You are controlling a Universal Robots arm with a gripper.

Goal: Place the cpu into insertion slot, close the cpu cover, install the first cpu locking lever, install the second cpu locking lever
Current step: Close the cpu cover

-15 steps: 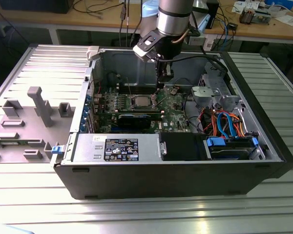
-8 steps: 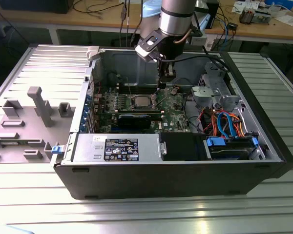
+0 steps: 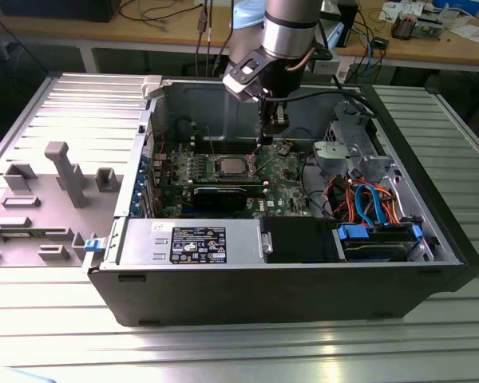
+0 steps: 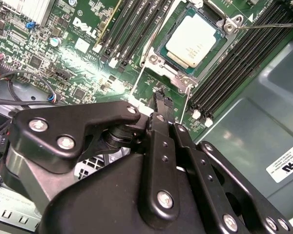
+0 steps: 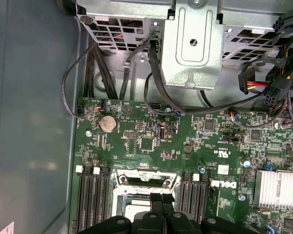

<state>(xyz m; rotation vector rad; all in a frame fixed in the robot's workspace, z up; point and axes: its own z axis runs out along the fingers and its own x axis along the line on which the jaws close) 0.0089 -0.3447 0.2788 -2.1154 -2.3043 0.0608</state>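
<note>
cpu (image 4: 193, 39) in insertion slot (image 4: 161, 48), cpu cover (image 4: 173, 70) down over it, hand (image 4: 159, 100) narrow alongside

In the first wrist view the end effector (image 5: 162, 196) covers part of the cpu (image 5: 136, 210) and insertion slot (image 5: 145, 179).

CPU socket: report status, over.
End effector shut, tip low beside the socket's edge. Cpu seated in insertion slot, cpu cover down around it. No obstruction seen over the socket.
</note>
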